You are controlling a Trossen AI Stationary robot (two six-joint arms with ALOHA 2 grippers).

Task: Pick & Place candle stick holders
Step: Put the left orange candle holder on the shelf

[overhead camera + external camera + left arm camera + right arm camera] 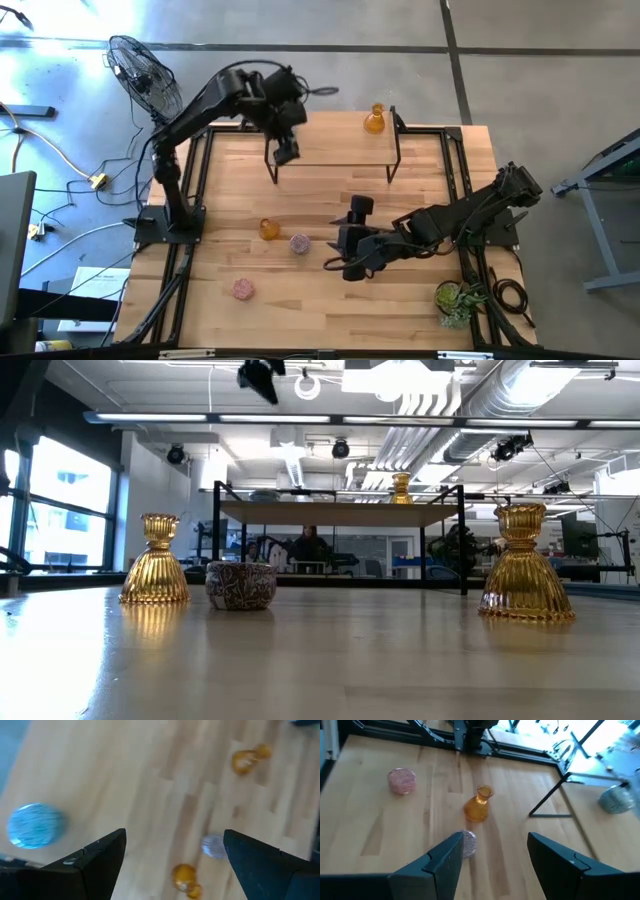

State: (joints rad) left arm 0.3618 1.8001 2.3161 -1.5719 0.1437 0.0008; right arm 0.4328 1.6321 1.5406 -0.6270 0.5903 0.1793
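Note:
A raised wooden shelf (pixel 335 140) on black legs stands at the table's far side. An amber candle stick holder (pixel 375 119) stands on its right end and a pale blue one (pixel 35 825) on its left part. On the table stand an amber holder (pixel 268 229), a pink one (pixel 299 243) beside it, and another pink one (pixel 243 289) nearer the front. A second amber holder on the table (pixel 525 565) shows in the low view. My left gripper (pixel 285 152) hangs open and empty above the shelf's left part. My right gripper (pixel 338 252) stands open and empty above the table, right of the pink holder.
A green plant (pixel 458 300) sits at the table's front right corner. A black fan (pixel 145 72) stands off the far left corner. Black frame rails (pixel 455 180) run along the table's sides. Bare wood lies between the shelf legs and along the front edge.

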